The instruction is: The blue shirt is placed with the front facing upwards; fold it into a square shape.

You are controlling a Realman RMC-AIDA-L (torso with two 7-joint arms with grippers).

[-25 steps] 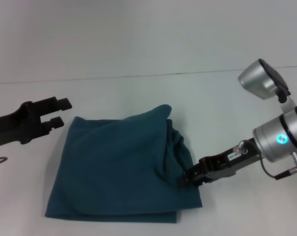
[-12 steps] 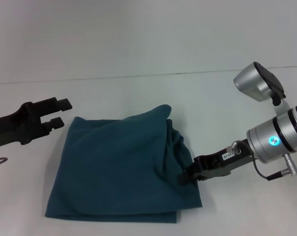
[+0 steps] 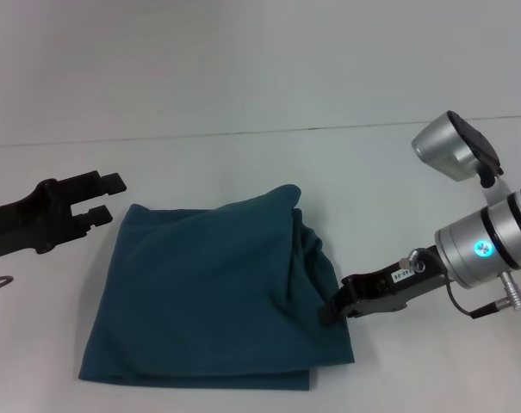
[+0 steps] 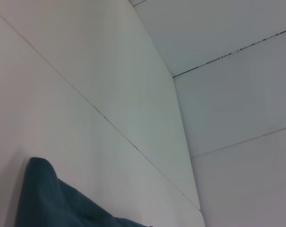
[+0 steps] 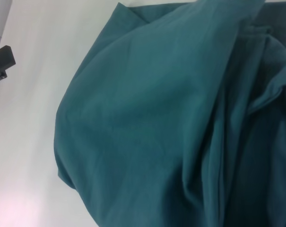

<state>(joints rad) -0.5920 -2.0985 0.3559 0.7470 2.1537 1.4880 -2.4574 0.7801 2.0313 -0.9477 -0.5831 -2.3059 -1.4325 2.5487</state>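
**Three camera viewpoints**

The head camera looks forward and down over the white table (image 3: 243,163), taking in both arms. The left wrist camera sits low, facing across the tabletop toward the wall. The right wrist camera looks closely at the blue shirt (image 5: 180,118), which all three views share.

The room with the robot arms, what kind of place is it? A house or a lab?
Probably a lab or test room, not a house. A plain white table holds only the blue shirt, folded, with the left hand and right hand beside it, and bare white panels behind.
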